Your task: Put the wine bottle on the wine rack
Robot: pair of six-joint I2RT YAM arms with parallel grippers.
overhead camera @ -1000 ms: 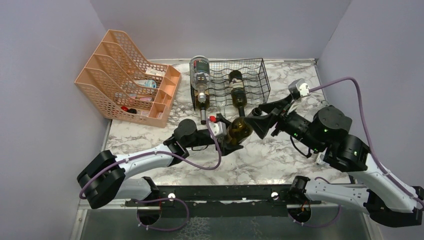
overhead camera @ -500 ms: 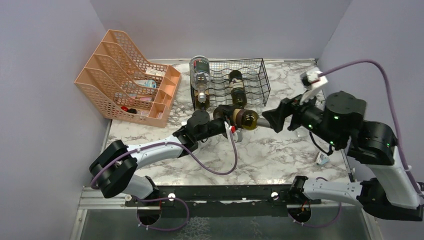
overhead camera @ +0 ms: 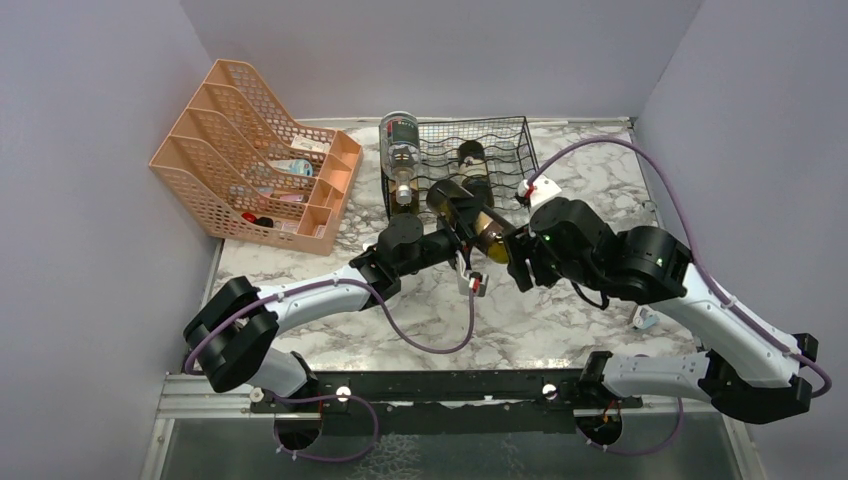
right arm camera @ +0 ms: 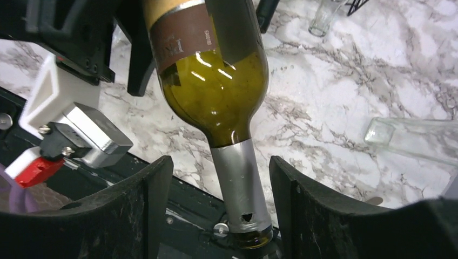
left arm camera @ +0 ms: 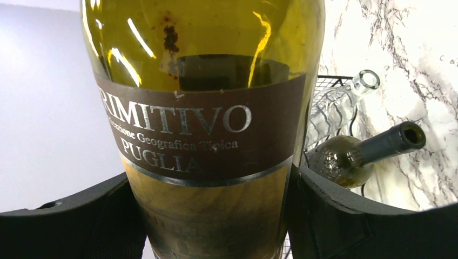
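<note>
wine bottle, in left gripper (right gripper straddling neck)

You will see the wine bottle as olive-green glass with a brown label lettered in silver and a silver neck foil. The desk is white marble, veined grey. The wine rack is black wire; the file organizer is peach-orange mesh.

Neck of the wine bottle sits inside the spread right claw.
</note>
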